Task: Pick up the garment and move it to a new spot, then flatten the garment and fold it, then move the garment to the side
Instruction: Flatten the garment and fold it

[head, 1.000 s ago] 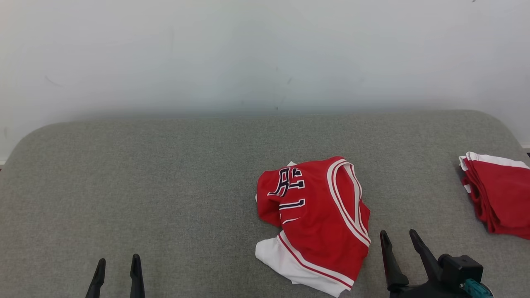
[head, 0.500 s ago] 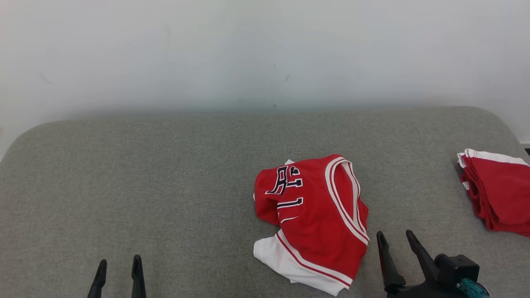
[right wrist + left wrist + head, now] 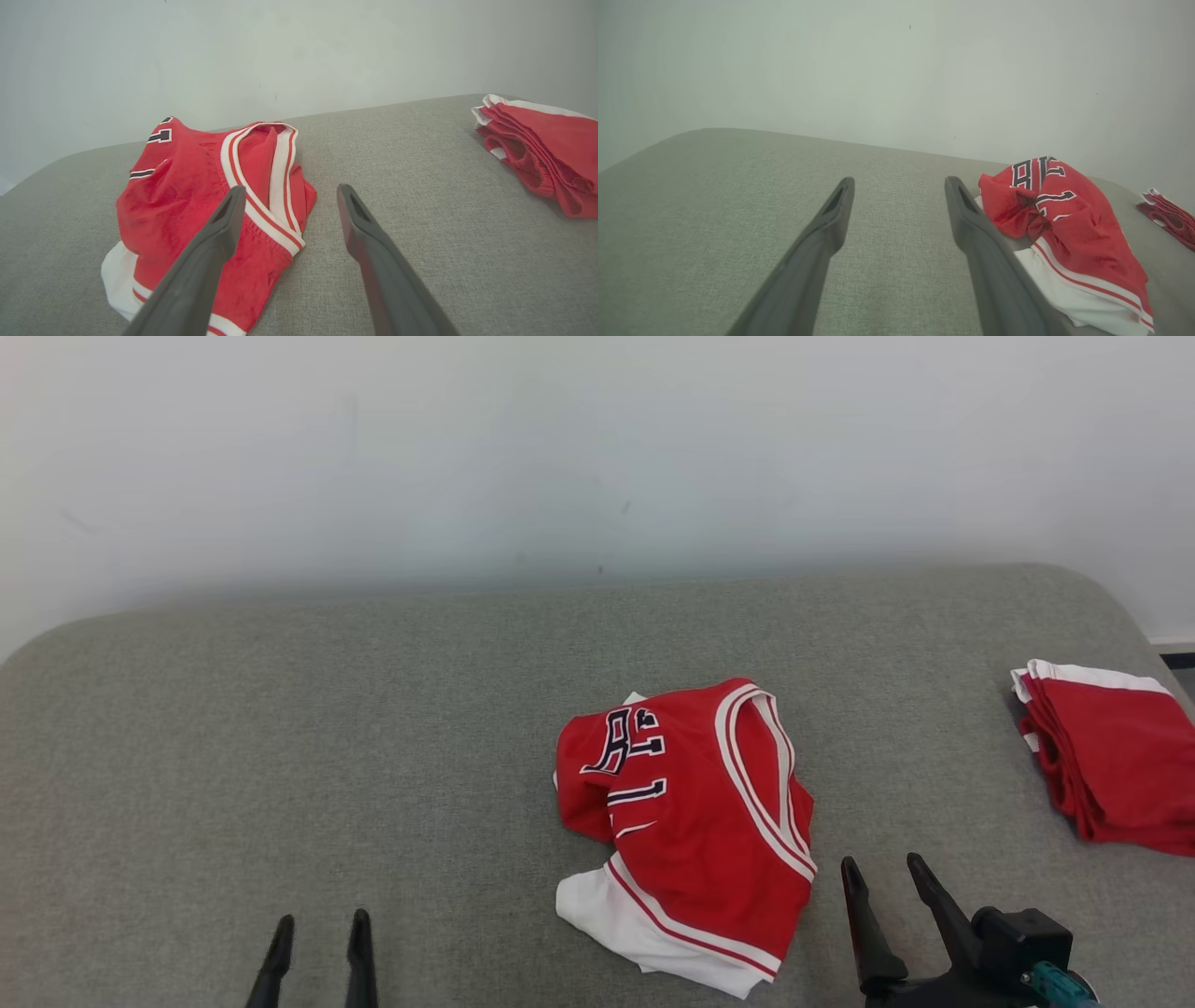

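Dark white-edged lettering (image 3: pixel 624 756) on the creased red garment (image 3: pixel 695 840): a "B" or "R" reads clearest, the rest's too folded to tell.

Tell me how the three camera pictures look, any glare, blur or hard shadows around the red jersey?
Head view: soft, even light, no glare; the red jersey is sharp, with only a faint shadow. Left wrist view: the left hand looms large and soft; the jersey looks grainy. Right wrist view: the right hand is slightly blurred, the jersey clear.

Right claw (image 3: pixel 880 864): tapered dark fingers (image 3: pixel 866 933), black block (image 3: pixel 1013 941), teal fitting (image 3: pixel 1047 980)
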